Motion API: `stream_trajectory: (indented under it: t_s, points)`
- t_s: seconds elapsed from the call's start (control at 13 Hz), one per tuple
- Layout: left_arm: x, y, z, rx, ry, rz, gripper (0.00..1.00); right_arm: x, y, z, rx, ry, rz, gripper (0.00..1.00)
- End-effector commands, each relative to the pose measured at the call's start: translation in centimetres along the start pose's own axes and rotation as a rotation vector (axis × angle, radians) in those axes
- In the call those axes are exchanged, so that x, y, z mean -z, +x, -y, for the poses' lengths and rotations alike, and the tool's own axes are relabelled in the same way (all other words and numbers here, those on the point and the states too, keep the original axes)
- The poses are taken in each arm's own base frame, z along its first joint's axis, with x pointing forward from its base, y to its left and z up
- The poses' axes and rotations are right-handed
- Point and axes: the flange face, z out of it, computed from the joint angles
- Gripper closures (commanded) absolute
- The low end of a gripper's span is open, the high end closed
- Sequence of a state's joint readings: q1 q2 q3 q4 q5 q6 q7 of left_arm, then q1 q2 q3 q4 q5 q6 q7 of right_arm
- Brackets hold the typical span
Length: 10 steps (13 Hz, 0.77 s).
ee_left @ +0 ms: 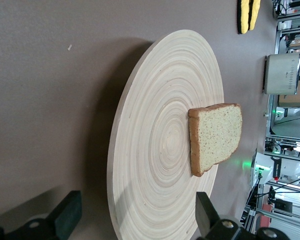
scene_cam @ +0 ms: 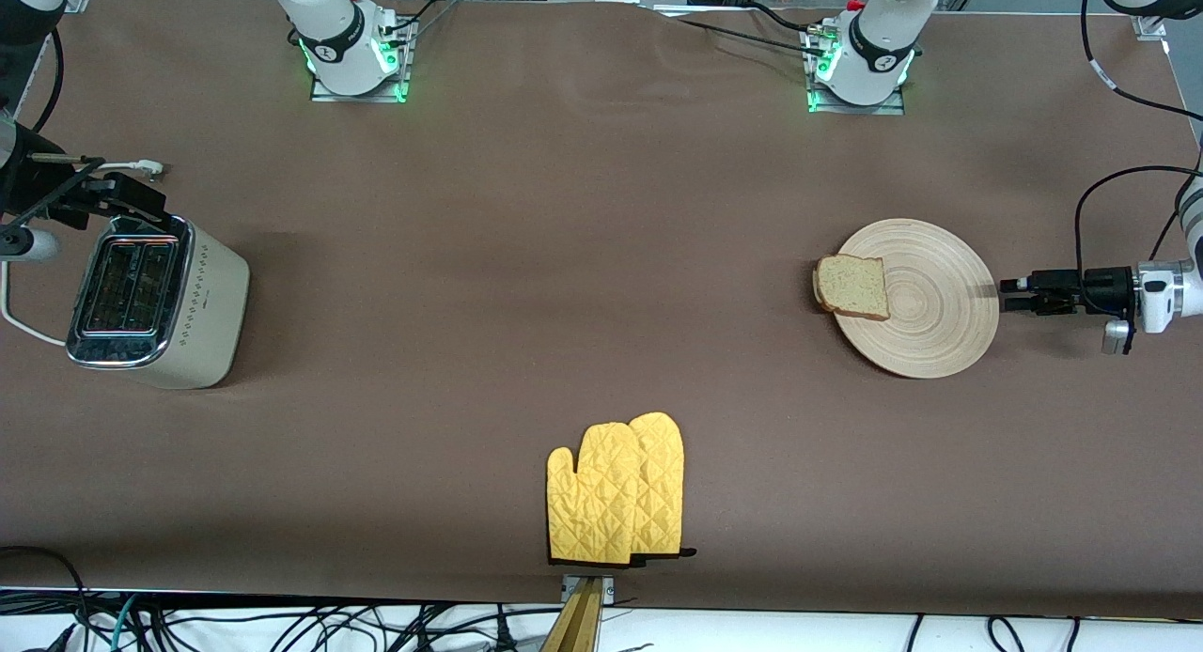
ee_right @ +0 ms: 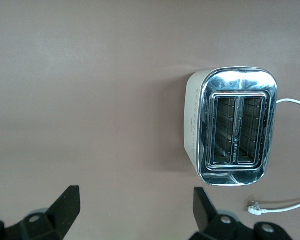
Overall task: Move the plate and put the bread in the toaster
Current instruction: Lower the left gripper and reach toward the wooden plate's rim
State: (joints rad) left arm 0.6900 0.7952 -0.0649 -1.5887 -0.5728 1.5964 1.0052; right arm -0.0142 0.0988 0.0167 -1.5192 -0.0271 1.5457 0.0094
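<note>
The pale wooden plate (scene_cam: 930, 328) (ee_left: 160, 125) lies toward the left arm's end of the table. The slice of bread (scene_cam: 853, 287) (ee_left: 217, 135) rests on its rim on the side toward the right arm's end, slightly overhanging. My left gripper (scene_cam: 1007, 295) (ee_left: 137, 210) is low beside the plate's edge, open, nothing between its fingers. The cream toaster (scene_cam: 160, 304) (ee_right: 232, 127) stands at the right arm's end, both slots empty. My right gripper (scene_cam: 141, 199) (ee_right: 135, 205) hovers open beside the toaster's top.
A pair of yellow oven mitts (scene_cam: 616, 492) (ee_left: 247, 15) lies near the table's front edge, midway along it. The toaster's white cord and plug (scene_cam: 150, 170) (ee_right: 257, 210) trail on the cloth by the toaster. The brown cloth between plate and toaster is bare.
</note>
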Motion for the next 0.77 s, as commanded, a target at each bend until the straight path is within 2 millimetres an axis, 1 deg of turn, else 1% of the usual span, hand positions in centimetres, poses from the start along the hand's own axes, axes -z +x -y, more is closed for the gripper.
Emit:
stream_trajectory:
  t_s: [0.0, 0.15, 0.38, 0.61, 0.69]
  points:
    - [0.3, -0.4, 0.7, -0.062, -0.037, -0.030, 0.00, 0.3, 0.3, -0.1, -0.011, 0.016, -0.004, 0.00]
    - [0.0, -1.0, 1.7, -0.069, -0.049, -0.033, 0.00, 0.4, 0.3, -0.1, -0.011, 0.014, -0.006, 0.00]
    - [-0.6, -1.3, 2.1, -0.091, -0.086, -0.044, 0.01, 0.4, 0.3, -0.1, -0.011, 0.014, -0.006, 0.00]
    - [-0.9, -1.3, 2.2, -0.112, -0.098, -0.045, 0.11, 0.3, 0.3, -0.2, -0.013, 0.016, -0.006, 0.00]
    - [-0.9, -1.3, 2.2, -0.110, -0.098, -0.045, 0.12, 0.3, 0.3, -0.2, -0.013, 0.014, -0.004, 0.00]
